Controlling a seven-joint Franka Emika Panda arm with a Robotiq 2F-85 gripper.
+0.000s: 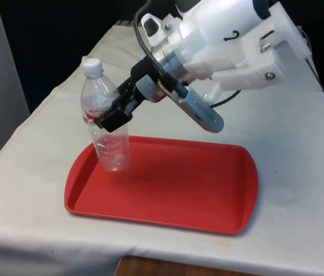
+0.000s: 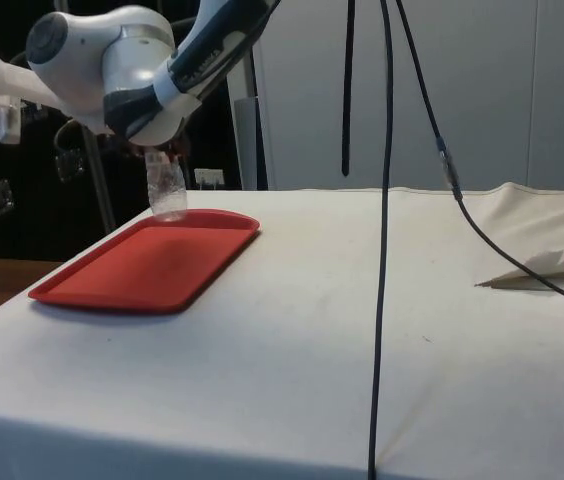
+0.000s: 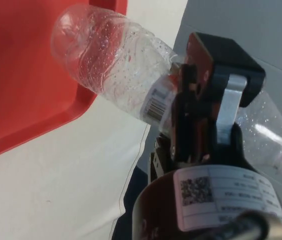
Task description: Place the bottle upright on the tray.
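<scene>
Red tray [image 1: 196,195] on white-clothed counter [image 1: 300,167]; clear bottle [image 1: 105,123] near-upright above its corner, gripper [image 1: 111,114] clamped around bottle's middle.

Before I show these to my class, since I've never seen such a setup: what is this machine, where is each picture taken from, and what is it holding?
It is a white robot arm with a black two-finger gripper. One camera looks across the table, one stands at its side, and one rides on the wrist, close to the fingers. On the white cloth lies a red tray. The gripper is shut on a clear plastic bottle with a white cap, held nearly upright, its base above the tray's corner on the front view's left. The base does not touch the tray.
</scene>
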